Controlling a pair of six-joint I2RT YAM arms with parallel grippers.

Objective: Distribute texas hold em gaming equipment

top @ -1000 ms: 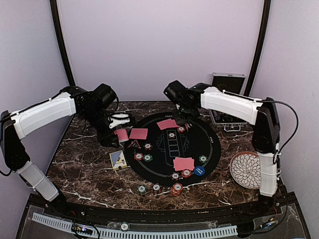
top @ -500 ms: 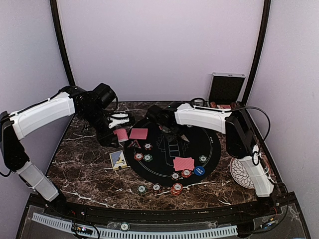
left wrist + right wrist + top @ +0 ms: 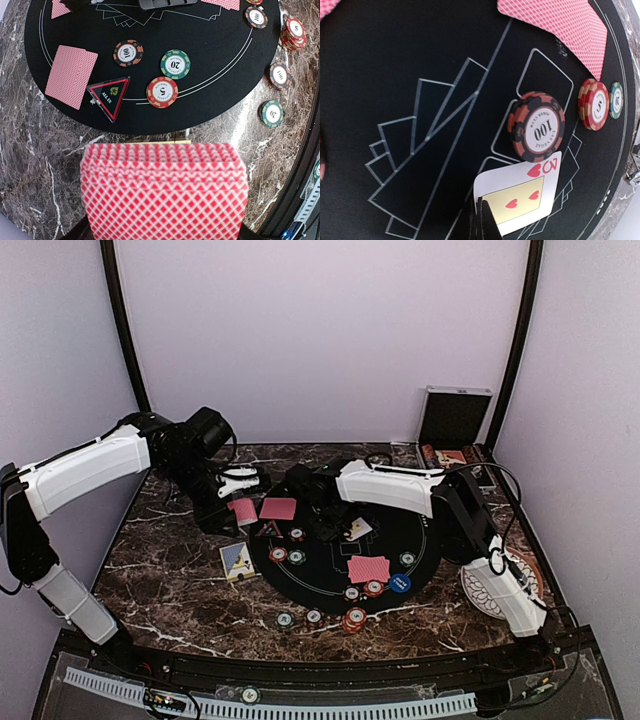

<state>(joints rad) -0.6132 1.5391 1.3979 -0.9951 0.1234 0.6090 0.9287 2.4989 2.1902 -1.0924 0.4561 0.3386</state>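
Note:
My left gripper (image 3: 226,498) hangs over the table's left side, shut on a fanned deck of red-backed cards (image 3: 164,190) that hides its fingers. My right gripper (image 3: 482,222) is low over the black mat (image 3: 415,525), shut on the corner of a face-up hearts card (image 3: 520,197), which also shows from above as a white card (image 3: 358,530). A black-and-orange 100 chip (image 3: 536,127) lies just beyond that card. A triangular marker (image 3: 109,95), three chips (image 3: 162,92) and two red-backed cards (image 3: 71,75) lie on the mat's left.
Two red-backed cards (image 3: 368,568), a blue button (image 3: 400,583) and chips (image 3: 373,588) sit near the mat's front. A red chip stack (image 3: 355,620) and loose chips (image 3: 286,620) lie on the marble. A white patterned plate (image 3: 492,580) is front right, an open case (image 3: 452,430) back right.
The right arm swung from the mat's back edge down toward its middle and now holds a face-up card there. The left arm and its deck stayed put.

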